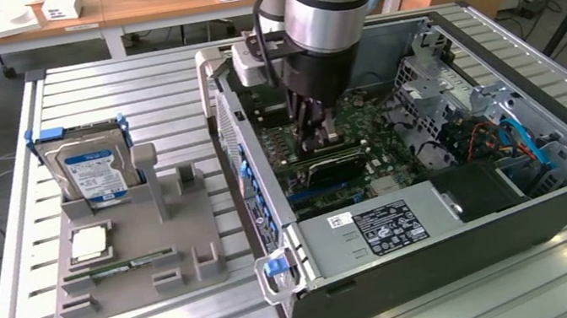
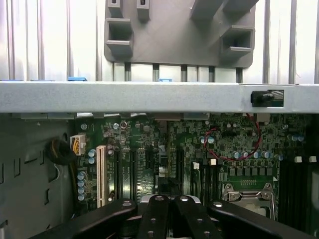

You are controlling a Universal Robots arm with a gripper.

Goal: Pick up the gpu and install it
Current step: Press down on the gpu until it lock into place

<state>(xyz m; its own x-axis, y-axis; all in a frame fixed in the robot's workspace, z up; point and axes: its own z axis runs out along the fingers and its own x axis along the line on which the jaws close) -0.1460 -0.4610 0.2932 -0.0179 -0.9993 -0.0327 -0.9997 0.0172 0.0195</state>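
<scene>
The gripper [image 1: 316, 132] was fully closed inside the open computer case [image 1: 564, 204], low over the motherboard [image 2: 234, 144] near the desk's [image 1: 110, 75] middle; the gpu was in the case just below it, though whether the gripper held it could not be told.

High exterior view, close wrist view, both over the motherboard [image 1: 355, 143].

Case top open [image 1: 551, 125] — motherboard [image 1: 371, 132] reachable, side wall [image 2: 149, 97] blocking

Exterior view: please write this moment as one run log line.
gripper: shut, down inside computer case over motherboard | gpu: in computer case, just below gripper | holder tray: hard drive upright
</scene>
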